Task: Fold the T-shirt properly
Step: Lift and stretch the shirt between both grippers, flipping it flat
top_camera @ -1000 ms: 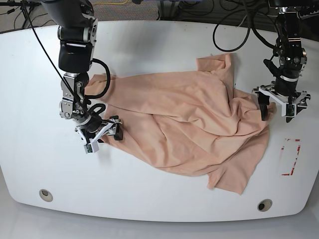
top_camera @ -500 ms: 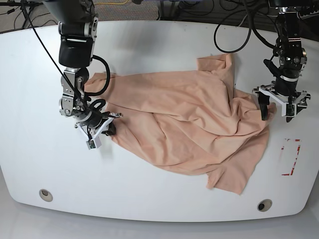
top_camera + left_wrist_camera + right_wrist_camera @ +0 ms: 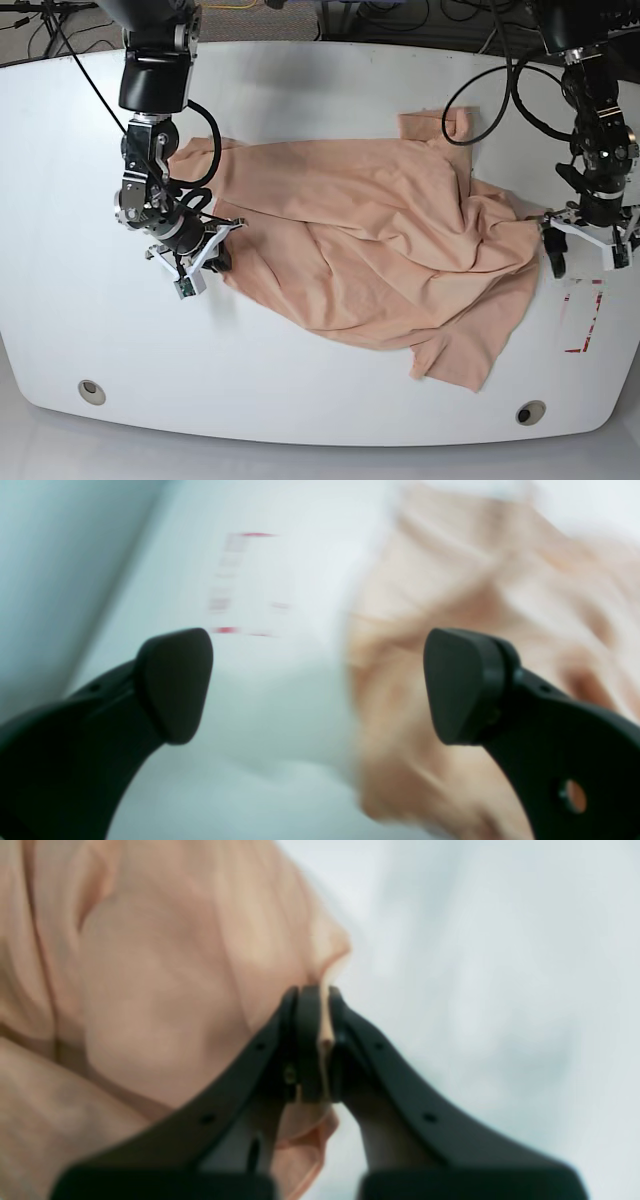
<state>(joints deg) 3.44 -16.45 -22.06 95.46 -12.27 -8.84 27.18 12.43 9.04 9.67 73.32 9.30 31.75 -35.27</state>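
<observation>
A: Base view first: where to find the T-shirt (image 3: 380,260)?

B: Sprawled across the middle of the white tabletop (image 3: 300,400). Crumpled and creased, nothing folded yet. One sleeve pointing to the near edge, another bunched up toward the far edge.

A: And the right end effector (image 3: 200,262)?

B: Clamped on the shirt's edge at that view's left. Clear in the right wrist view too: a thin strip of peach fabric pinched between the closed jaws. Probably gripped there to draw that side out flat before any fold.

A: Left end effector (image 3: 588,255)?

B: Spread wide, holding nothing. Hanging just beside the cloth's opposite edge. In the blurred left wrist view, one finger over fabric and the other over bare tabletop. Likely lined up for a matching hold, so as to stretch the garment between two grips.

A: Anything about the surface?

B: Smooth and white, with rounded corners. Two grommet holes (image 3: 91,391) near the front edge. Also a red rectangular marking (image 3: 598,305) just beside the left end effector.

A: The room?

B: Hardly visible. Only dark cables (image 3: 480,70) and a dim floor beyond the far edge.
</observation>
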